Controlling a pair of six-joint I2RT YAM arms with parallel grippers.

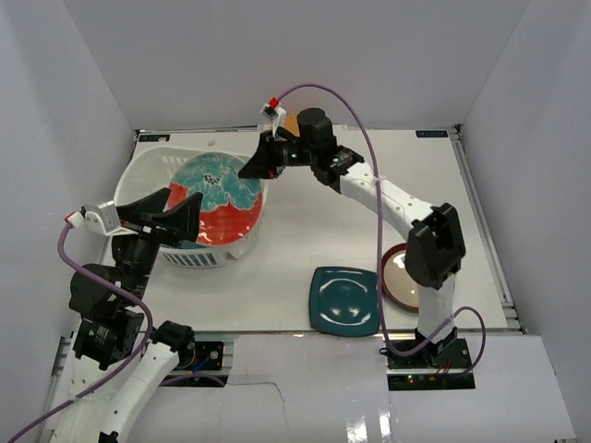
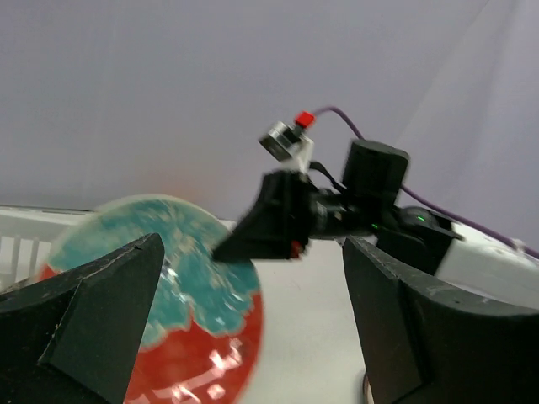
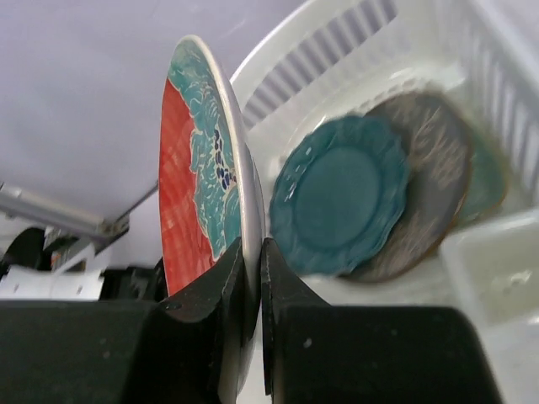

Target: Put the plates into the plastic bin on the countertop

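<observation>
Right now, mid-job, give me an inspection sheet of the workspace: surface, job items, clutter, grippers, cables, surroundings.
Surface: white countertop with metal edge rails.
Job's things: white bin at far left holds a teal scalloped plate over a grey plate; red-and-teal plate is held on edge over the bin; dark teal square plate and maroon-rimmed plate lie by the right arm's base.
Clutter: nothing seen.
Grippers: right gripper shut on the red-and-teal plate's rim; left gripper open, empty, at the bin's near side.
Cables: purple cable loops from right wrist to base; left arm's cable hangs loose.
Surroundings: plain white walls.
</observation>
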